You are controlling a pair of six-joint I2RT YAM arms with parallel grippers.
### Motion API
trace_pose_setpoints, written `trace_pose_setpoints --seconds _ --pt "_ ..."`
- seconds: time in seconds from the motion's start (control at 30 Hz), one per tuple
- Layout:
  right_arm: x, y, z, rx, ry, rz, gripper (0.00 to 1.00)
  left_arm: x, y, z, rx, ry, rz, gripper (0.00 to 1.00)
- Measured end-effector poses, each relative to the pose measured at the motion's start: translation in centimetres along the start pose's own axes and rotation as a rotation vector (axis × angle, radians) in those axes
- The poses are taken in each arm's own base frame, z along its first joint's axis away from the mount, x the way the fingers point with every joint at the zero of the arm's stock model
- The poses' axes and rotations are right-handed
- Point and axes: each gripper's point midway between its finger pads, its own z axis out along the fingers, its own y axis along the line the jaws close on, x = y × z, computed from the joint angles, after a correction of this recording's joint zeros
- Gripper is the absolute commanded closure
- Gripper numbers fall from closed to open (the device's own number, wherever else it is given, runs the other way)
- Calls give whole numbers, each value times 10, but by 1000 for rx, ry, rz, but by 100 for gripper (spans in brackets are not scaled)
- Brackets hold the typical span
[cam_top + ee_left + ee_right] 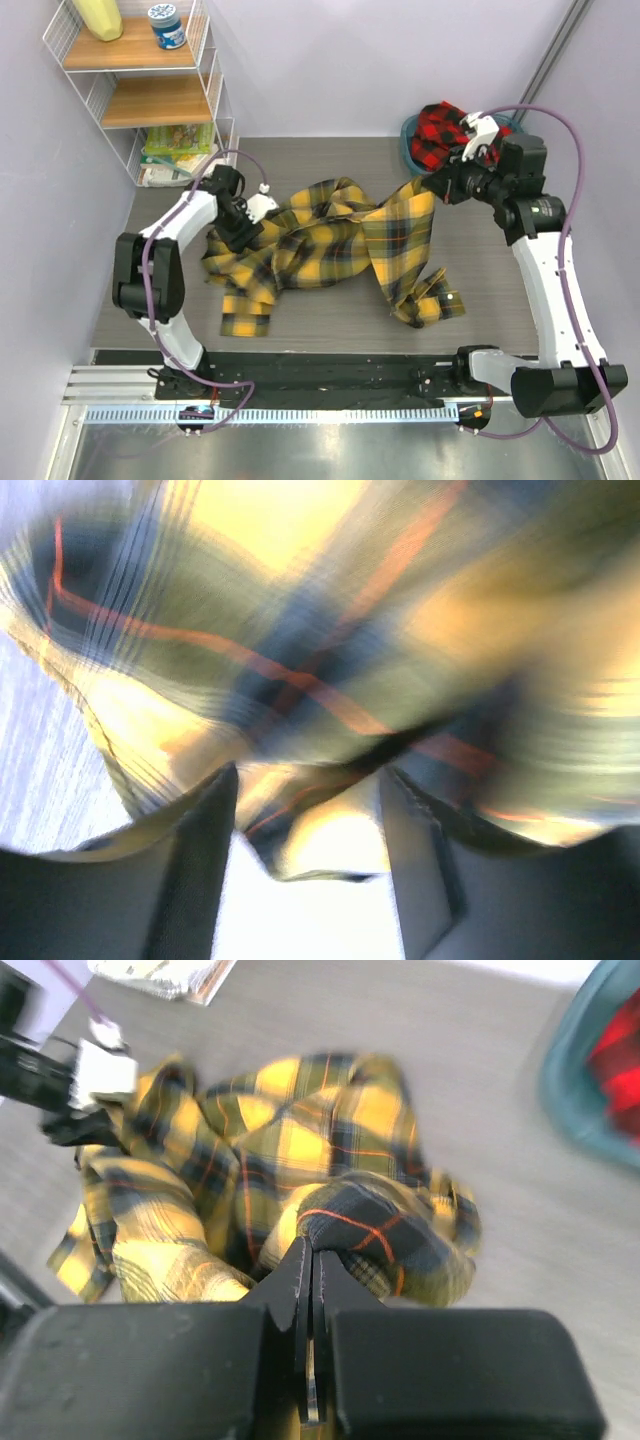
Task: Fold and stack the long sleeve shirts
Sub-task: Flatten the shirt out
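Yellow shirt (pixel 320 240) pinched in right claw (pixel 310 1260); left claw (pixel 305 778) spread; teal basin (pixel 407 138) behind.

No text, number or brand can be read in any view. The small round jar with dark blue lid (pixel 167 26), on the top wooden board of the white wire shelf rack (pixel 215 75), carries a blue-and-white label, but its print is too small to make out. The flat green-and-white printed packets (pixel 178 142) at the bottom of this rack show coloured printing, also too small. On the yellow-and-black plaid flannel shirt (pixel 320 245) no readable tag shows.
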Motion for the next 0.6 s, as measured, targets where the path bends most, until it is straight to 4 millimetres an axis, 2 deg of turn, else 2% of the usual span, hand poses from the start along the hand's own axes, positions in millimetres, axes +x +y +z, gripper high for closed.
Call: trace_pose_setpoints --seconds 0.03,0.07,0.17,0.23,0.3,0.33,0.4,0.47,0.5,0.53,0.6 --pt "11 -2 8 -10 19 32 99 -6 -4 -12 15 -33 15 24" --pt "22 -5 16 -12 42 61 99 -15 -10 -22 28 -69 38 22" --pt "66 -18 36 2 133 140 99 -56 -51 -64 53 -224 151 17" --pt "90 -24 42 18 186 177 99 -89 -95 -92 51 -342 293 13" --pt "109 -28 45 34 221 202 99 -113 -150 -110 91 -451 442 12" --pt "116 -29 46 41 234 215 99 -123 -188 -118 132 -507 538 12" --pt "121 -32 47 53 240 225 99 -133 -245 -124 224 -563 666 12" --pt "122 -35 49 64 234 224 99 -145 -291 -121 291 -597 759 12" --pt "122 -36 50 69 232 226 99 -150 -314 -116 321 -608 807 12" --pt "121 -38 52 73 228 225 99 -154 -329 -110 332 -610 836 12" --pt "121 -41 57 79 223 229 99 -164 -364 -88 356 -607 901 12"
